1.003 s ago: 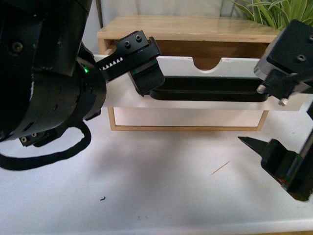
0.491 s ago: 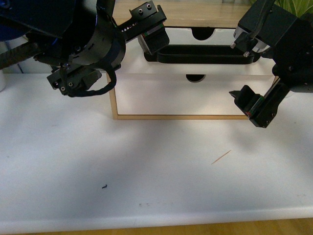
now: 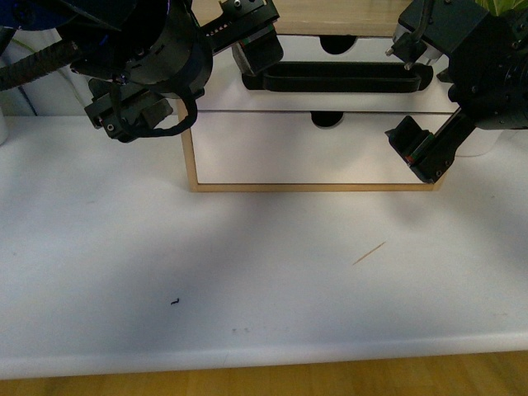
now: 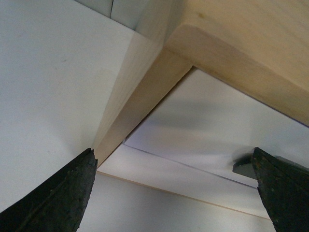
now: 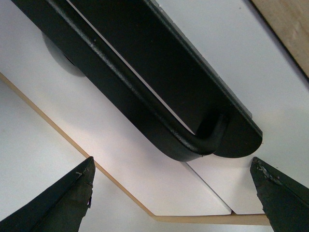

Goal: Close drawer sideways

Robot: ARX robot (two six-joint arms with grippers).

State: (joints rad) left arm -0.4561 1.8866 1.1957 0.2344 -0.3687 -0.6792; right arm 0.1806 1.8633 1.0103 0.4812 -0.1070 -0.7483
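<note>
**Drawer all but home in the cabinet**

Drawer (image 3: pixel 363 101) sits in the upper slot of the cabinet (image 3: pixel 188 157), its front looking near flush. Whether a gap is left I cannot tell. Its handle (image 3: pixel 334 76) runs side to side along the cabinet front. The left gripper (image 4: pixel 174 193), jaws wide, is at the cabinet's left corner by one handle end. The right gripper (image 5: pixel 171 193) — also wide, holding nothing — frames the other end. Both look equally near, so I judge the push goes straight into the cabinet. Nothing bars it. Beneath is the lower front (image 3: pixel 272 153), and a splinter (image 3: pixel 369 253) lies on the table (image 3: pixel 247 272), well out from the cabinet.
</note>
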